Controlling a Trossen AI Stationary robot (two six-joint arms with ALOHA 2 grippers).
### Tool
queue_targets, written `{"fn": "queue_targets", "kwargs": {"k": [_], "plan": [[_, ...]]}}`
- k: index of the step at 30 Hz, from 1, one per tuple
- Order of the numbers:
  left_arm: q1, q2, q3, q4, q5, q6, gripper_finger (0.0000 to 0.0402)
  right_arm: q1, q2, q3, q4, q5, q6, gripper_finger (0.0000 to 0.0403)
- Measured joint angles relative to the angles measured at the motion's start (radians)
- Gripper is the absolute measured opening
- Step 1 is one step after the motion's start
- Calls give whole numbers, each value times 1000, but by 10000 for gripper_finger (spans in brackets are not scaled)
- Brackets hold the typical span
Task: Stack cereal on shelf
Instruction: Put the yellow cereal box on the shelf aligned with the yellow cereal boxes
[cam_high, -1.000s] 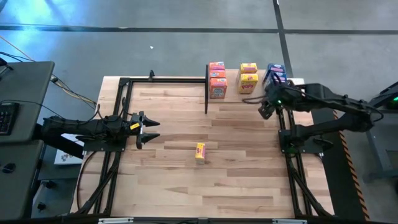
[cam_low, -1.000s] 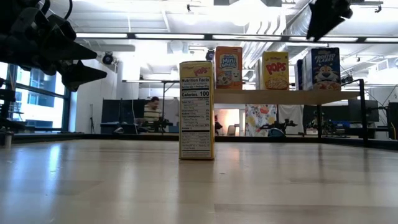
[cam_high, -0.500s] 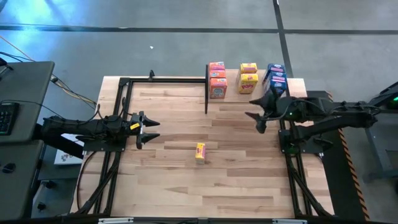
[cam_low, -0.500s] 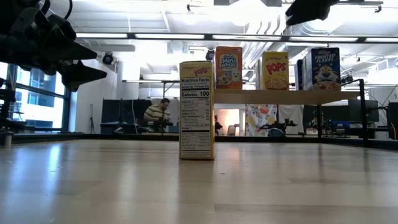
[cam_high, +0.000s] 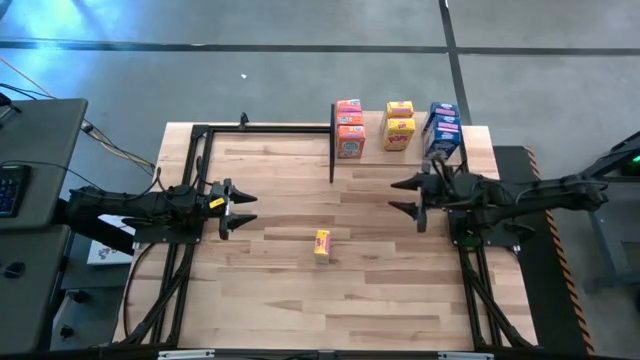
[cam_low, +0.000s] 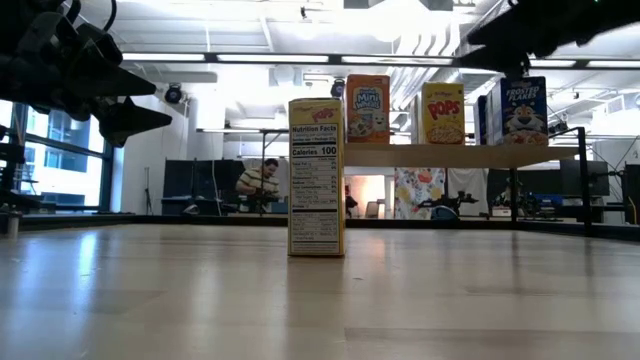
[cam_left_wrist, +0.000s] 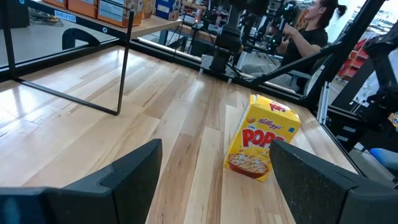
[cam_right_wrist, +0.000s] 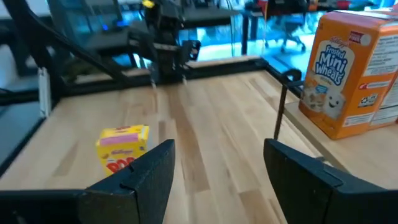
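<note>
One yellow cereal box (cam_high: 321, 245) stands upright on its bottom end in the middle of the table, also seen as the yellow box (cam_low: 316, 177) in the low view. The shelf (cam_high: 375, 138) at the far right carries orange-pink boxes (cam_high: 349, 128), yellow boxes (cam_high: 399, 125) and blue boxes (cam_high: 442, 130). My right gripper (cam_high: 405, 196) hovers open in front of the shelf, pointing toward the table's left, with the yellow box (cam_right_wrist: 123, 148) ahead of it. My left gripper (cam_high: 240, 208) waits open at the table's left; the yellow box (cam_left_wrist: 261, 144) is ahead of it too.
A black frame (cam_high: 200, 135) runs along the table's left, far and right sides. The shelf's black post (cam_high: 332, 145) stands at its left end. Bare wood lies around the lone box. Beyond the table a person (cam_low: 262, 180) sits in the room.
My right gripper has come down from beside the blue boxes on the shelf and moved toward the table's near and left side. It has tipped from pointing down to nearly level. Its fingers stay apart. The boxes have not moved.
</note>
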Motion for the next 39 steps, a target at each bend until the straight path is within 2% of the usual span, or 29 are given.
{"fn": "queue_targets", "kwargs": {"k": [8,16,25,39], "plan": [[0,0,0,0,0,0,289,0,-198,-173,98,-35,23,238],[0,0,0,0,0,0,289,0,-357,-258,100,-66,21,238],[0,0,0,0,0,0,289,0,-424,-321,114,-147,-13,238],[0,0,0,0,0,0,289,0,-503,-415,175,-176,-17,238]]}}
